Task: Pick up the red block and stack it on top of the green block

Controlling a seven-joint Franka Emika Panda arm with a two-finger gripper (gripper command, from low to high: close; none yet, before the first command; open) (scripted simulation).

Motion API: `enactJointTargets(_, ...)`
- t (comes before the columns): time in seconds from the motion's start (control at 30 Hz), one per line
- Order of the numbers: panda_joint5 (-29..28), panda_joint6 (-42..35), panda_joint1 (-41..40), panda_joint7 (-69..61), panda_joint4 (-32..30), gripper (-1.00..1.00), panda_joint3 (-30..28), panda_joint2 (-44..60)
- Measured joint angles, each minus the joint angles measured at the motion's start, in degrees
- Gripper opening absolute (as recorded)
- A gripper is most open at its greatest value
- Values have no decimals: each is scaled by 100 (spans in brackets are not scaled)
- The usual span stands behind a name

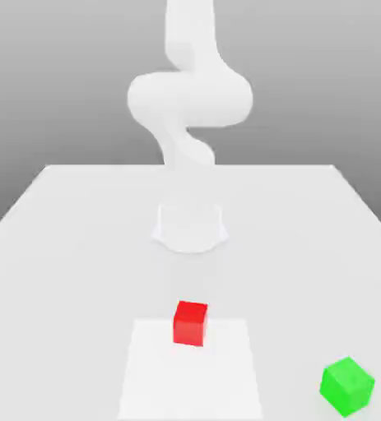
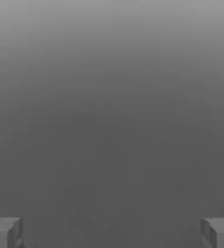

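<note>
Green block [image 1: 347, 386] and red block [image 1: 190, 324] sit apart on the table [image 1: 53, 288], both away from the wide-open, empty gripper [image 2: 112, 233], so grasping, lifting and stacking all seem left to do.

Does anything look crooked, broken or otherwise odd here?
Nothing looks damaged. The green block is turned askew to the pale square, and the red block sits across that square's far edge.

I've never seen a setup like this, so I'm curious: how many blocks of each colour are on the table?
Red block: 1
Green block: 1
Total: 2 blocks
</note>
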Motion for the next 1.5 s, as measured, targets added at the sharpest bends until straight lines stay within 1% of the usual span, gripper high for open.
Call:
enactJointTargets(0.4, 84, 1648, -141, 539, -2066, 0, 173, 2178)
enactJointTargets(0.5, 84, 2121, -174, 712, -2639, 0, 219, 2820)
enactJointTargets(0.57, 52, 2567, -174, 845, -2965, 0, 215, 3427)
enactJointTargets(0.63, -11, 3064, -183, 942, -3060, 0, 202, 4064)
enactJointTargets(0.8, -170, 4004, -80, 1074, -2963, 0, 63, 5177)
enactJointTargets(0.83, -179, 4098, -63, 1080, -2949, -100, 43, 5288)
enactJointTargets(1.07, -200, 4083, -75, 1098, -2952, -100, 51, 5267)
enactJointTargets(1.3, -8, 2947, -80, 960, -3139, -100, 111, 3945)
enactJointTargets(1.37, -23, 2665, 55, 812, -2968, -100, 175, 3837)
enactJointTargets(1.5, -131, 2235, 584, 287, -2213, -100, 361, 4170)
